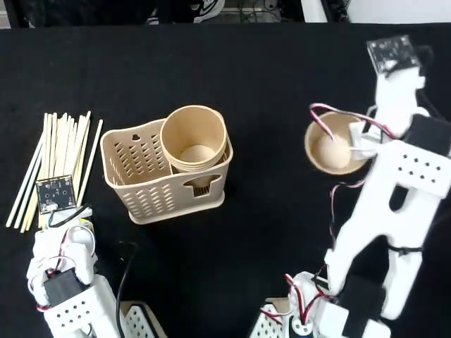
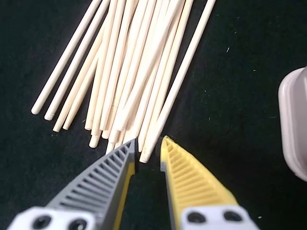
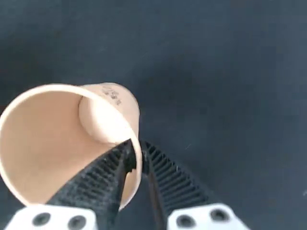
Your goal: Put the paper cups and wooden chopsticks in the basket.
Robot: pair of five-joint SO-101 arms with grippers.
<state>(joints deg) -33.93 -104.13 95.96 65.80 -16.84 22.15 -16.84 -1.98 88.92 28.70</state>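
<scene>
Because the right gripper [image 3: 137, 151] clamps its wall, one jaw inside the rim and one outside, the tan paper cup [image 3: 48, 143] is held tilted, well to the side of the beige perforated plastic basket [image 1: 144, 190], where stacked tan paper cups [image 1: 194, 134] sit. The left gripper [image 2: 148, 146], jaws narrowly parted, hovers at the ends of the pale wooden chopsticks [image 2: 134, 72] lying loose on the black table [image 1: 268, 84], apparently lined up to nip one.

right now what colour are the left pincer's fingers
One grey, one yellow; the left wrist view shows the left pincer best.
</scene>
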